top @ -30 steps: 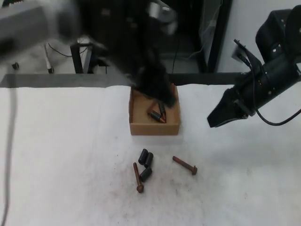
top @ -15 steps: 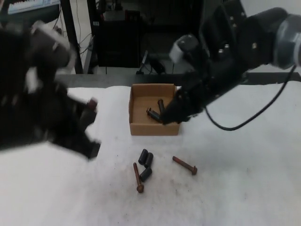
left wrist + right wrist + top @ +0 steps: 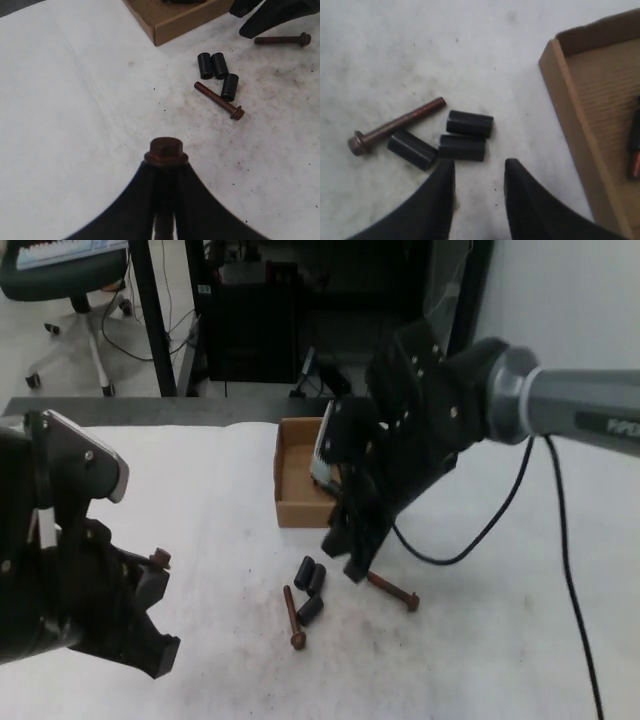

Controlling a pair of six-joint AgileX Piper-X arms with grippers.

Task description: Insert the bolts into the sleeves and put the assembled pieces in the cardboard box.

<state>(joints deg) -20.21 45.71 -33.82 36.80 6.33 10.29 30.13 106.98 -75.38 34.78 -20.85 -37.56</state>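
Left wrist view: bolt [image 3: 165,150] apparently pinched between left fingers [image 3: 131,204].

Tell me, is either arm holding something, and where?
Left end effector grips a bolt by its shank, under the head; right end effector holds nothing.

Right arm [image 3: 430,420] sits square over the cardboard box [image 3: 298,510] in the high view, so its right half and whatever lies inside are covered. At the left wrist, the held bolt [image 3: 166,151] shows its hex head and part of its shank between the jaws. Right wrist view: the box runs off the edge, and the dark piece [image 3: 635,150] inside is cut off with it.
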